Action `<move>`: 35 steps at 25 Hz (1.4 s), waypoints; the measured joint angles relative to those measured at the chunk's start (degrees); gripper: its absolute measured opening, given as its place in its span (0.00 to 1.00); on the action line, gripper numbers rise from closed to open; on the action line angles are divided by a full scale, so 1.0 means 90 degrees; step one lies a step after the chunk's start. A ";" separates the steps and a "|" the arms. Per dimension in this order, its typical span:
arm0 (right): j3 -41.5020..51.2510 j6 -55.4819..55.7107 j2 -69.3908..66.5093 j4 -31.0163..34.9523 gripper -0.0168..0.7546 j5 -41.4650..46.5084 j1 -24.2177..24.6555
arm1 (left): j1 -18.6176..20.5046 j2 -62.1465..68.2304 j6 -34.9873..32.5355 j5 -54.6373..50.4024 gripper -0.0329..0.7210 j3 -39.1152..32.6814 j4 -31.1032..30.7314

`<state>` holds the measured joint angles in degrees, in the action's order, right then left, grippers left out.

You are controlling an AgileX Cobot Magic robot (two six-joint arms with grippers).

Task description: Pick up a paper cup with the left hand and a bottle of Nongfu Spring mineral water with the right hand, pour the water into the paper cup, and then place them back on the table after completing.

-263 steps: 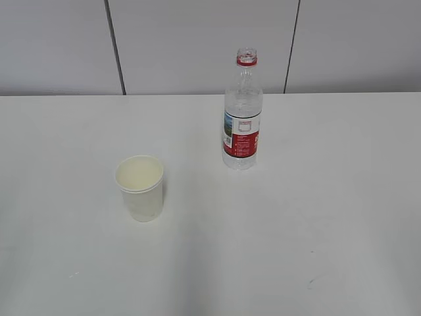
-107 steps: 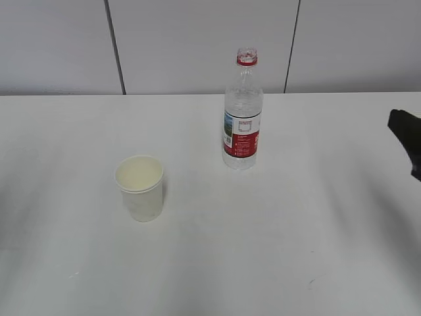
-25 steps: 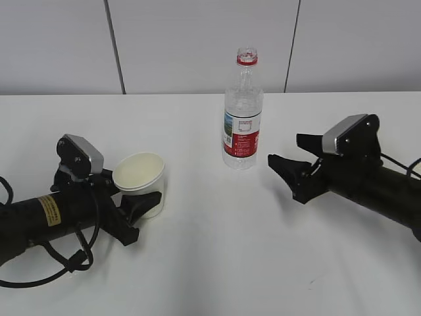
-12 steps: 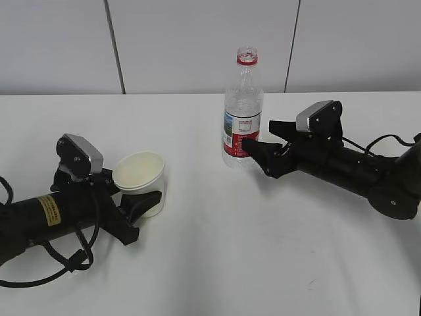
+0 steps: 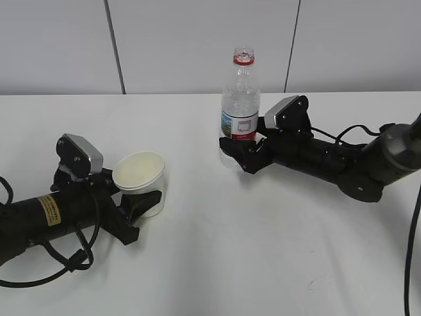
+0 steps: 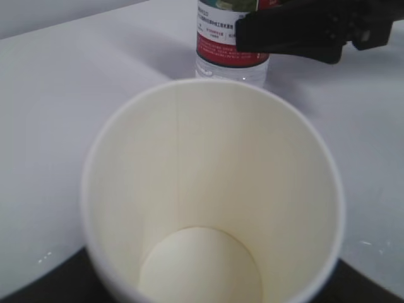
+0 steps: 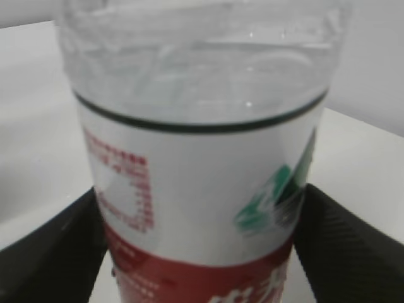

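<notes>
The white paper cup [image 5: 139, 179] is empty and sits between the fingers of my left hand's gripper [image 5: 142, 199], the arm with the yellow label. It fills the left wrist view [image 6: 208, 208], with black fingertips [image 6: 44, 287] at its lower sides. The Nongfu Spring bottle [image 5: 238, 122] has a red and white label, a red neck ring and no cap, and stands upright on the table [image 5: 217, 257]. It holds clear water [image 5: 240, 104]. My right hand's gripper [image 5: 243, 141] is open around its label band.
A grey panelled wall [image 5: 197, 39] runs behind the table's far edge. The left arm's cable [image 5: 66, 263] loops on the table at the front left. The right arm's cable [image 5: 414, 217] hangs at the right edge.
My right arm has reached left and its fingers are open round the bottle, which has shifted slightly left. The left gripper and cup have stayed still over the last second.
</notes>
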<state>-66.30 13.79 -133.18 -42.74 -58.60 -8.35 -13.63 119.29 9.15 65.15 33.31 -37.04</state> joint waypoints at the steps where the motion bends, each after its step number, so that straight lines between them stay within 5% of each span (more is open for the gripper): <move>1: -0.0113 0.0000 -0.0076 0.0000 0.90 -0.0001 -0.0010 | 0.0000 0.0000 0.0000 0.0000 0.56 0.0000 0.0000; 8: -0.0466 0.0023 -0.0387 -0.0040 0.87 -0.0100 -0.0015 | 0.0000 0.0000 0.0000 0.0000 0.56 0.0000 0.0000; 18: -0.0477 0.0023 -0.0378 -0.0172 0.58 -0.0249 -0.0015 | 0.0000 -0.0309 0.0333 -0.0392 0.56 0.0000 0.0020; 35: -0.1184 -0.1737 0.0260 -0.0895 0.55 0.0792 -0.0025 | -0.0538 -0.0669 0.1199 -0.1777 0.56 0.0903 -0.0453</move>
<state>-76.95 -1.84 -130.84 -50.79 -51.48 -8.58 -18.46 113.27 19.94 49.15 41.44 -41.12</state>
